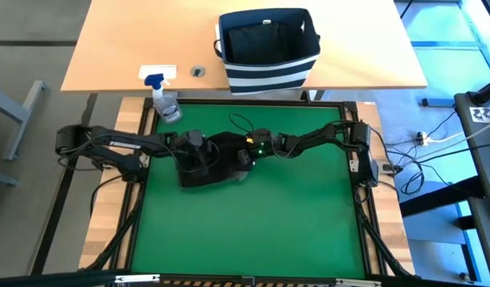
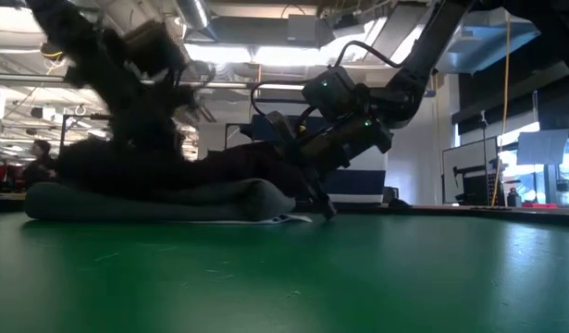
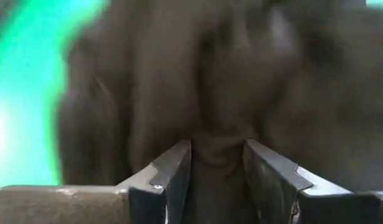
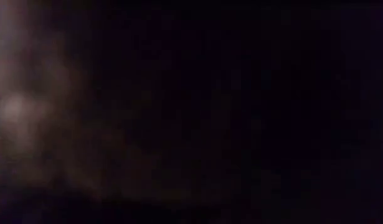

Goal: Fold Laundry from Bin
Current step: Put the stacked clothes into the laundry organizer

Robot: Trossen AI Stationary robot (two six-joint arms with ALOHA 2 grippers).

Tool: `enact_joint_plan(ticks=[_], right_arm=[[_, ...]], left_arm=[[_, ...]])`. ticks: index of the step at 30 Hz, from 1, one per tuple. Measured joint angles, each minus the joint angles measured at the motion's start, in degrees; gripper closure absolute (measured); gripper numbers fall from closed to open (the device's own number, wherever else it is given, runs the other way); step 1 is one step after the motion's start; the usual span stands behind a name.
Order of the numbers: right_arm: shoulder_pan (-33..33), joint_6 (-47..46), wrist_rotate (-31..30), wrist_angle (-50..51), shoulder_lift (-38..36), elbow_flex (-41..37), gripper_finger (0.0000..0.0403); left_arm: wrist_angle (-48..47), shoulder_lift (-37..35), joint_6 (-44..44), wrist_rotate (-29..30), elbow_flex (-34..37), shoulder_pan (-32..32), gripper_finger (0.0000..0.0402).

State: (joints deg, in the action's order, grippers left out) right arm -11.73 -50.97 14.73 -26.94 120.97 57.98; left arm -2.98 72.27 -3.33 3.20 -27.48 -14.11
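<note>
Fold step in hand: dark garment [image 1: 205, 163] not yet pinched by left gripper [image 3: 217, 171]. Right gripper [image 2: 323, 205] at cloth edge, jaw state untellable; firm grasp needed next.

The right wrist view is almost wholly dark, with only a dim, blurred brownish patch of cloth [image 4: 20, 115] at one edge.

Laundry heaped mid-mat, bin beyond it

The laundry [image 1: 209, 163] is piled at the middle of the mat [image 1: 252, 223], between both arms; the bin [image 1: 268, 49] is set on the far table [image 1: 109, 48], the spray bottle [image 1: 165, 102] at the mat's far-left corner.
</note>
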Motion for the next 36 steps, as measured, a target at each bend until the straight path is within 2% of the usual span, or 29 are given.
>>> enact_joint_plan(ticks=[1, 2, 6, 10, 13, 18, 20, 22, 28, 32, 36], right_arm=[[0.00, 0.18, 0.10, -0.15, 0.00, 0.00, 0.0309], [0.02, 0.47, 0.10, -0.43, 0.04, 0.00, 0.0316], [-0.20, 1.58, 0.57, 0.00, 0.09, 0.00, 0.0316], [-0.22, 2.81, 1.54, 0.20, 0.09, 0.00, 0.0316], [-0.22, 3.62, 1.99, 0.14, 0.09, 0.00, 0.0316], [-0.24, 5.04, 3.18, -0.04, 0.13, 0.00, 0.0316], [-0.24, 5.54, 3.26, -0.06, 0.15, 0.00, 0.0316], [-0.24, 6.27, 3.33, -0.12, 0.15, 0.00, 0.0316], [-0.26, 7.98, 4.35, -0.25, 0.20, 0.00, 0.0316], [-0.26, 8.12, 4.49, -0.32, 0.22, 0.00, 0.0316], [-0.26, 8.18, 4.38, -0.32, 0.22, 0.00, 0.0316]], left_arm=[[-1.32, -0.83, 0.88, 0.91, -1.59, 0.01, 0.0257], [-3.34, -1.77, 1.97, 1.80, -3.04, -0.03, 0.0257], [-17.67, -5.20, 9.86, 2.14, -9.64, -1.28, 0.0256], [-32.03, -9.69, 19.87, -0.40, -15.93, -3.13, 0.0240], [-40.86, -12.79, 26.79, -1.47, -18.26, -3.87, 0.0214], [-54.33, -18.91, 41.66, -1.08, -17.44, -4.27, 0.0166], [-56.02, -21.27, 49.82, -2.40, -16.49, -3.63, 0.0153], [-55.19, -22.84, 53.36, -2.41, -15.90, -2.87, 0.0147], [-54.18, -23.58, 53.92, 4.08, -15.85, -3.24, 0.0147], [-54.17, -22.99, 52.89, 2.14, -15.85, -4.32, 0.0141], [-54.72, -22.98, 53.85, 0.69, -15.85, -4.68, 0.0101]])
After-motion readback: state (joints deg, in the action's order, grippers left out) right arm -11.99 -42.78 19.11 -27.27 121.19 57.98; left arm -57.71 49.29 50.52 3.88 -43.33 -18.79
